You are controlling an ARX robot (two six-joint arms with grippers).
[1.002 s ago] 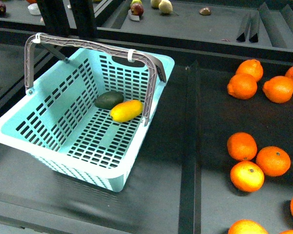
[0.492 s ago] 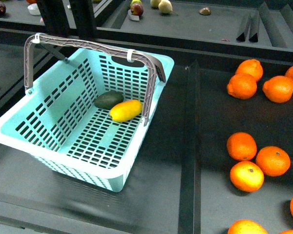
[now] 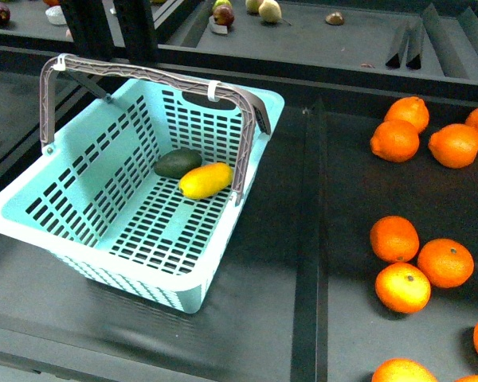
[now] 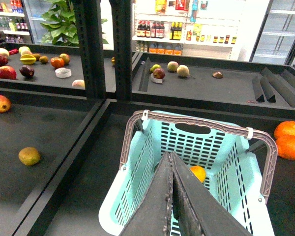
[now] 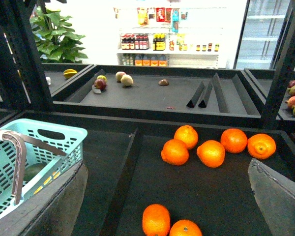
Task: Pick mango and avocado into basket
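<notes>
Both fruits are lying in the basket (image 3: pixel 88 231) already: mango (image 3: pixel 205 180) touching avocado (image 3: pixel 178 163), near its far wall. I'm seeing my left gripper (image 4: pixel 172 196) pressed together above the basket, right gripper (image 5: pixel 167 206) spread beside it, both empty.

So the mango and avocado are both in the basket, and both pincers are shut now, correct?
Not quite. The mango and avocado do lie in the basket, and the left pincer is shut, but the right wrist view shows the right pincer open, jaws wide apart.
</notes>
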